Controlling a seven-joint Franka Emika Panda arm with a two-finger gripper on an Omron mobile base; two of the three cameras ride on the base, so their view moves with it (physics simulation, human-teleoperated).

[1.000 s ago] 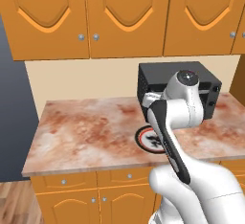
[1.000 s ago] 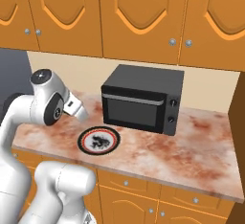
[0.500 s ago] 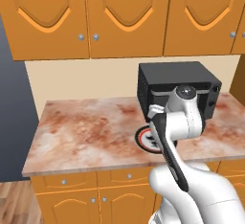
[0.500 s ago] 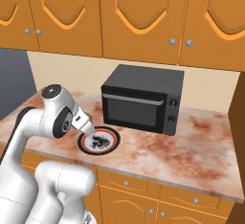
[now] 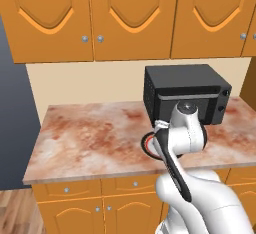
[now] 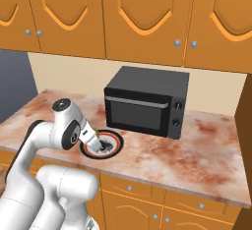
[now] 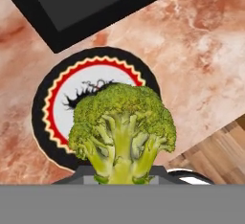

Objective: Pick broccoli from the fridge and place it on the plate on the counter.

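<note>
In the left base view the arm hides most of the plate (image 5: 148, 143) near the desk's (image 5: 90, 138) front edge, in the right one the hand (image 6: 93, 139) reaches over it, and in the hand view the closed hand grips the broccoli (image 7: 122, 125) above the plate, though a tilted release may roll it off.

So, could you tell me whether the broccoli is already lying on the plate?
No, the broccoli is held above the plate in the hand view.
</note>
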